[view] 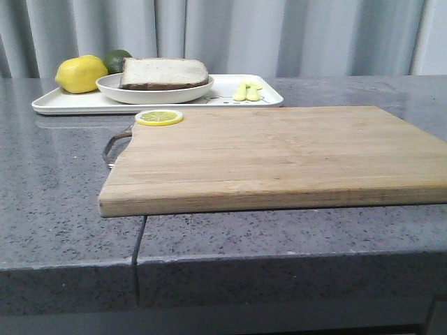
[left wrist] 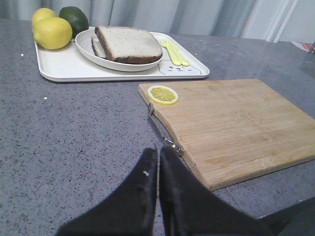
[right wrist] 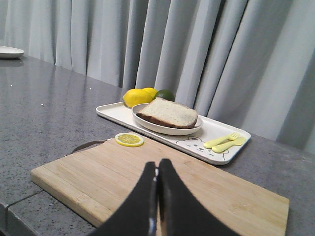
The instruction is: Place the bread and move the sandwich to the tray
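Note:
The white tray (view: 63, 105) lies at the back left of the counter. On it stands a shallow round white dish (view: 112, 87) that holds the sandwich (left wrist: 98, 47). The thick bread (view: 164, 72) lies on top of the sandwich, pale face up, and a thinner slice peeks out beneath it. My left gripper (left wrist: 158, 150) is shut and empty above the grey counter, by the cutting board's handle. Over the near part of the board my right gripper (right wrist: 157, 164) is also shut, with nothing in it. Neither gripper shows in the front view.
A wooden cutting board (view: 279, 153) fills the near middle, with a lemon slice (view: 159, 117) at its far left corner. Two lemons (view: 80, 73), a lime (view: 115, 59) and a yellow fork and spoon (view: 248, 91) share the tray. A white plate (right wrist: 10, 51) sits far off.

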